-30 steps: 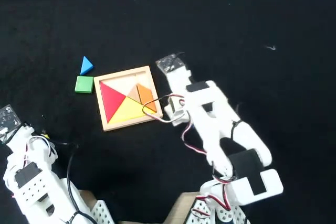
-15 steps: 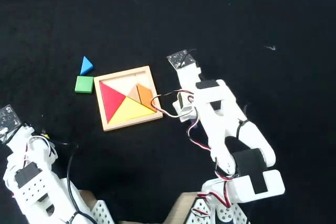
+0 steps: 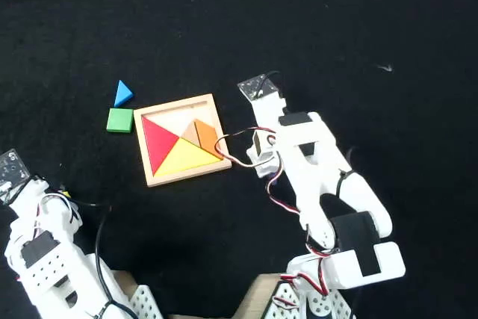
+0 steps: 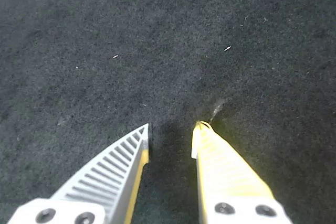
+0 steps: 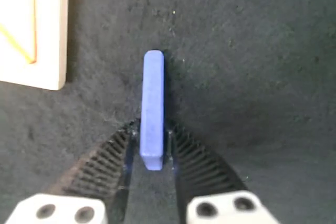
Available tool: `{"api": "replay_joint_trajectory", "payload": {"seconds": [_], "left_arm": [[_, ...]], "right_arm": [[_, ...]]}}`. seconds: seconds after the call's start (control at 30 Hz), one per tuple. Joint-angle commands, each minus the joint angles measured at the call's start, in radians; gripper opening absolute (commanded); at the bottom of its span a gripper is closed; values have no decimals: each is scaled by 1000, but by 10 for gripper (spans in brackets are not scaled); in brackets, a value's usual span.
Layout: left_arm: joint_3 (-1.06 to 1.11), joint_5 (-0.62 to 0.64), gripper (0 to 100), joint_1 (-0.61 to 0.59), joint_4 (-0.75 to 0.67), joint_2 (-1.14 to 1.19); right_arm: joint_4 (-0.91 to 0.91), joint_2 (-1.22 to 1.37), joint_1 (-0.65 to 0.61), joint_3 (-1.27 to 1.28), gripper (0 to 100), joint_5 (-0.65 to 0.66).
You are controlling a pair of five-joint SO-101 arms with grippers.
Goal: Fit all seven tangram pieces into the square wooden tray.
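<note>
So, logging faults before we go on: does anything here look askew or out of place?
Nothing looks damaged. The tray sits at a slant, the green square and blue triangle lie outside it, and the right tool grips a blue piece edge-on.

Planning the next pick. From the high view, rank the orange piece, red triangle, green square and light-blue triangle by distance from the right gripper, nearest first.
1. Orange piece, in the square wooden tray, on its side towards the right gripper.
2. Red triangle, on the tray's far side.
3. Green square and light-blue triangle, beyond the tray: too close to call.
</note>
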Motion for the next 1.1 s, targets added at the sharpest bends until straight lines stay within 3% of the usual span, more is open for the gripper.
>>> {"api": "replay_joint_trajectory", "payload": {"seconds": [0.0,0.17,0.33,0.47,0.77,1.07], "left_arm": [[-2,-6,145,13,-21,-12],[-2,-6,145,13,-21,-12],[-2,-6,145,13,-21,-12],[-2,-6,145,13,-21,-12],[-2,-6,145,13,-21,-12],[-2,-6,145,13,-21,-12]], "right_arm": [[64,-104,8,-116,9,-5],[186,-108,-81,-331,11,14],[285,99,-269,-599,11,204],[284,302,-347,-786,11,359],[293,639,-339,-1148,11,413],[293,665,-282,-1204,11,456]]}}
